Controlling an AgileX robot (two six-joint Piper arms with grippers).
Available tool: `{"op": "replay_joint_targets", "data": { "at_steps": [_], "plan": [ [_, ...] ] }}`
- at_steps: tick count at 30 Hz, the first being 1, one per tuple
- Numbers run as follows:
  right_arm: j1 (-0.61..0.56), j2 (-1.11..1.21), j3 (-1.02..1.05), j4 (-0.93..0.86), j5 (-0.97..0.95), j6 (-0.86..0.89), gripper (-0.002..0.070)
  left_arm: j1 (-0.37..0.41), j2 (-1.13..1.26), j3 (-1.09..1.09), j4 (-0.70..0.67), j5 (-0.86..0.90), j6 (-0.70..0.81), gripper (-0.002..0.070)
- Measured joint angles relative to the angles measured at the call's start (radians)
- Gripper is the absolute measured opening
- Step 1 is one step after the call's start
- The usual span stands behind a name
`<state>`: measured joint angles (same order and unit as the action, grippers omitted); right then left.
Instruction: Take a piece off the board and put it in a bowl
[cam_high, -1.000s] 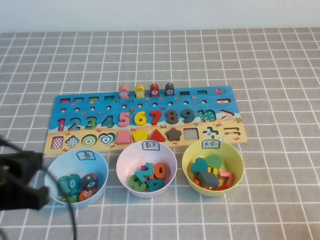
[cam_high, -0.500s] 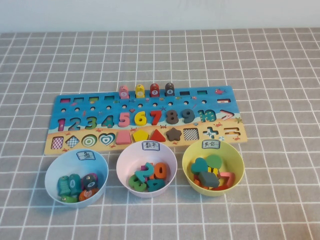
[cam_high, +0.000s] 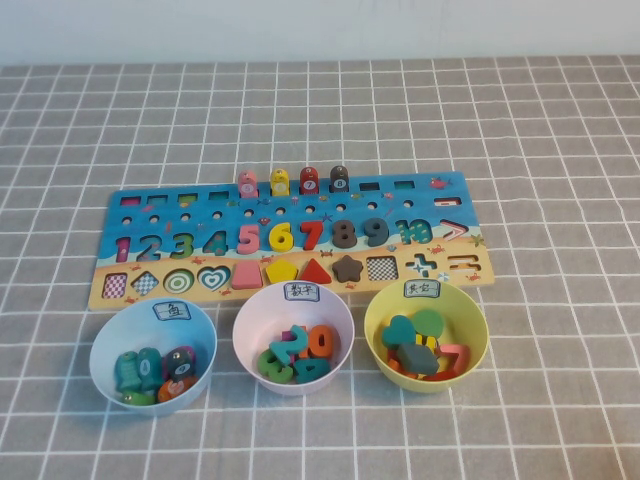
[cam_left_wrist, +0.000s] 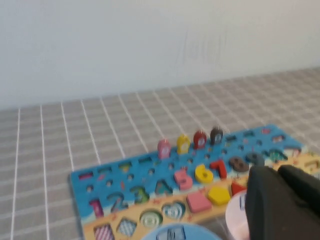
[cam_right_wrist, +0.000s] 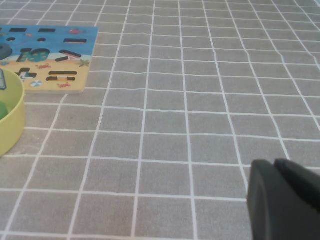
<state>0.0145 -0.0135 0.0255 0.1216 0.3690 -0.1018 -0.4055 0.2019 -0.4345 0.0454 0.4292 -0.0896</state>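
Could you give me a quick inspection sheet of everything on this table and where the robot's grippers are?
Surface: grey checked tablecloth, flat.
Job's things: blue number-and-shape puzzle board, many pieces seated; pale blue bowl, pink bowl and yellow bowl in front of it, each holding pieces.
Clutter: nothing seen.
Grippers: left gripper raised in front of the bowls; right gripper over bare cloth beside the yellow bowl; neither shows in the high view.
Cables: nothing seen.
Surroundings: plain white wall.
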Motion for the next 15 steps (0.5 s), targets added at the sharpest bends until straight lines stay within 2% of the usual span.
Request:
{"op": "replay_joint_targets", "data": {
  "at_steps": [5,10,15],
  "plan": [
    [0.0,0.0,0.0,0.0,0.0,0.0,-0.0017,0.0,-0.011,0.108,-0.024,-0.172,0.024,-0.0001],
    [0.0,0.0,0.0,0.0,0.0,0.0,-0.0017,0.004,-0.093,0.248,-0.12,-0.314,0.199,-0.0002],
    [0.0,0.0,0.0,0.0,0.0,0.0,-0.0017,0.088,-0.166,0.341,-0.125,-0.454,0.249,-0.0002]
  ]
}}
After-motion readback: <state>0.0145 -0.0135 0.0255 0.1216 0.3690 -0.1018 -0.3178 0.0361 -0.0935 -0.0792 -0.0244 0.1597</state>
